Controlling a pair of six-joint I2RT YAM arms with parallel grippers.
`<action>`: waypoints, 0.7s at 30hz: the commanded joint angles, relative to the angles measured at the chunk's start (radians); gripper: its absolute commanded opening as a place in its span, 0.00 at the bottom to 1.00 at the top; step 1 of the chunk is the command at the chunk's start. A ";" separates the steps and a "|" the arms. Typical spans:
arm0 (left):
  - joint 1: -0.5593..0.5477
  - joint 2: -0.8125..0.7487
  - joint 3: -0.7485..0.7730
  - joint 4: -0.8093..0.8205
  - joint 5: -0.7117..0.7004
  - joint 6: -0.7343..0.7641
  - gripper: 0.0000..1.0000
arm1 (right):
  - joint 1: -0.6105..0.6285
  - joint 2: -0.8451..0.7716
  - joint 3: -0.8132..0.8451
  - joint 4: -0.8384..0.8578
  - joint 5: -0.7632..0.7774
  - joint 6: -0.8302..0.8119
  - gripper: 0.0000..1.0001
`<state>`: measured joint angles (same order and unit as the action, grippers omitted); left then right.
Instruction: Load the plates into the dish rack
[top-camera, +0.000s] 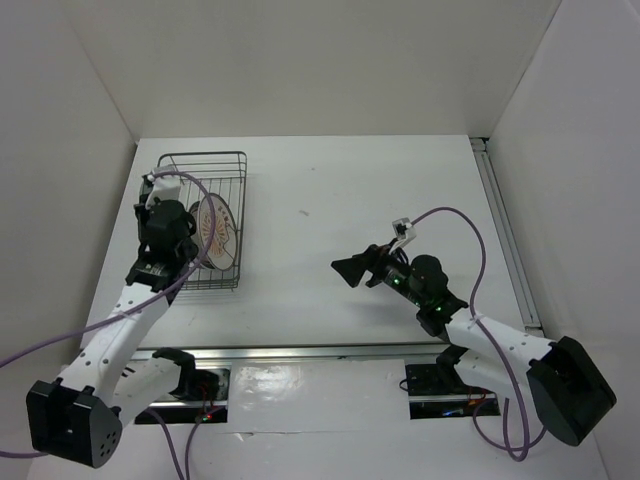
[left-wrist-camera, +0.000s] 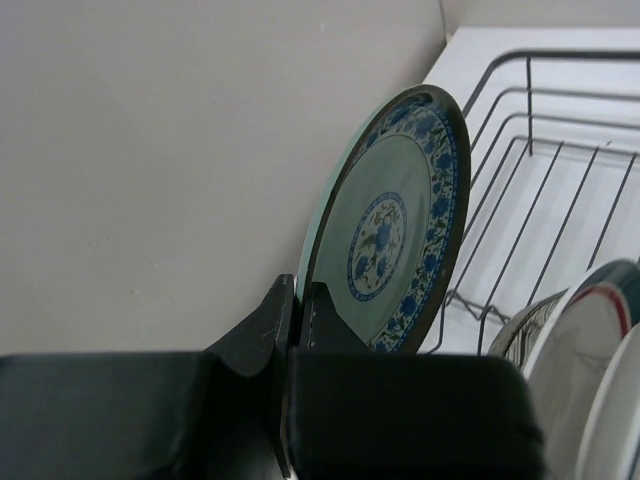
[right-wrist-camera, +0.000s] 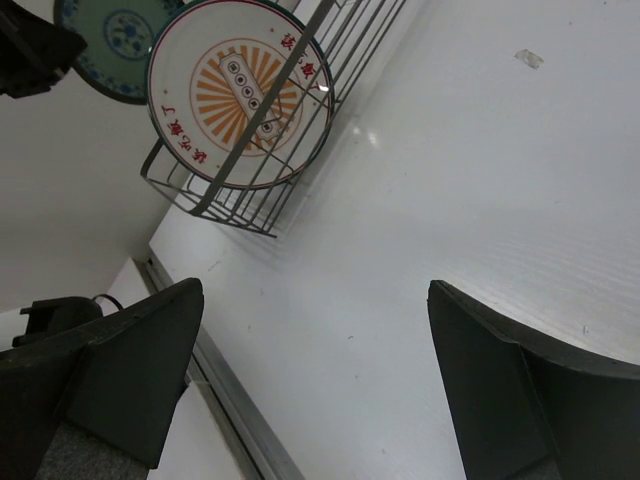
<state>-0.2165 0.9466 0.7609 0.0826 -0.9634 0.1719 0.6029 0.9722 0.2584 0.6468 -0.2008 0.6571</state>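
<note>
My left gripper is shut on the lower rim of the teal-patterned plate and holds it upright on edge over the left side of the dark wire dish rack. Edges of other plates stand in the rack at the lower right of that view. In the top view the left gripper hangs over the rack, beside the cream sunburst plate. The right wrist view shows the sunburst plate standing in the rack and the teal plate behind it. My right gripper is open and empty above the table.
A white side wall stands close to the left of the rack. The right gripper hovers mid-table. A metal rail runs along the near table edge, and another rail runs along the right edge.
</note>
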 joint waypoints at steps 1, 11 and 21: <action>0.014 -0.039 -0.047 0.068 0.029 -0.064 0.00 | -0.009 -0.042 -0.010 -0.012 -0.032 -0.034 1.00; 0.055 -0.115 -0.129 0.019 0.127 -0.137 0.00 | -0.009 -0.072 -0.019 -0.012 -0.043 -0.025 1.00; 0.055 -0.106 -0.173 0.045 0.160 -0.150 0.00 | -0.009 -0.168 -0.019 -0.065 -0.034 -0.034 1.00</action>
<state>-0.1658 0.8478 0.5945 0.0521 -0.8112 0.0509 0.5976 0.8371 0.2420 0.6052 -0.2321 0.6441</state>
